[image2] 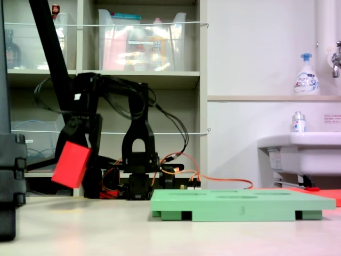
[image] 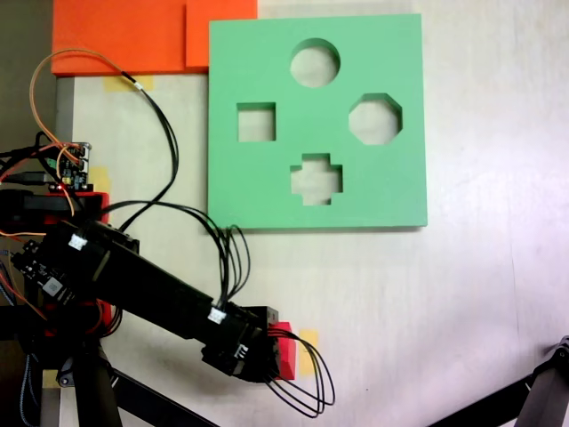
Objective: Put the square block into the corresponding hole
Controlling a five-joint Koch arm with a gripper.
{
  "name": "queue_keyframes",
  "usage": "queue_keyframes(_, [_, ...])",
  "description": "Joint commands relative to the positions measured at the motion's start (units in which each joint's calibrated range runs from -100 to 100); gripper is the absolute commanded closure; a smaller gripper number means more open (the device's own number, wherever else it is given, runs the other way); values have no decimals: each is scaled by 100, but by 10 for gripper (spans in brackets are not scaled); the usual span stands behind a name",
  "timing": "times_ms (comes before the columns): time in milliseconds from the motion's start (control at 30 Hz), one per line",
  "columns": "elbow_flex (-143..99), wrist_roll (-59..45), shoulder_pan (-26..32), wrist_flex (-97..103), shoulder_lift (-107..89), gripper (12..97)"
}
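Block picked up and airborne; insertion not yet done.

Pincer is clamped on the square block, which hangs tilted, clear of the table. In the top-down fixed view the corresponding hole sits empty in the green board, well beyond the pincer. Left: carry across, level, lower in.

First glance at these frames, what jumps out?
The red cube, clamped in the arm's hand and tilted, clear of the table, left in the side fixed view. Then the green foam board with four cutouts, its square hole empty, at the top of the top-down view.
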Motion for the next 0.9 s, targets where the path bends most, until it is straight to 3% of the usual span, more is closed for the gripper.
queue_keyframes(0, [190,186,122,-264,-588,800])
queue_keyframes(867, [758,1983,2471,-601,-1524,793])
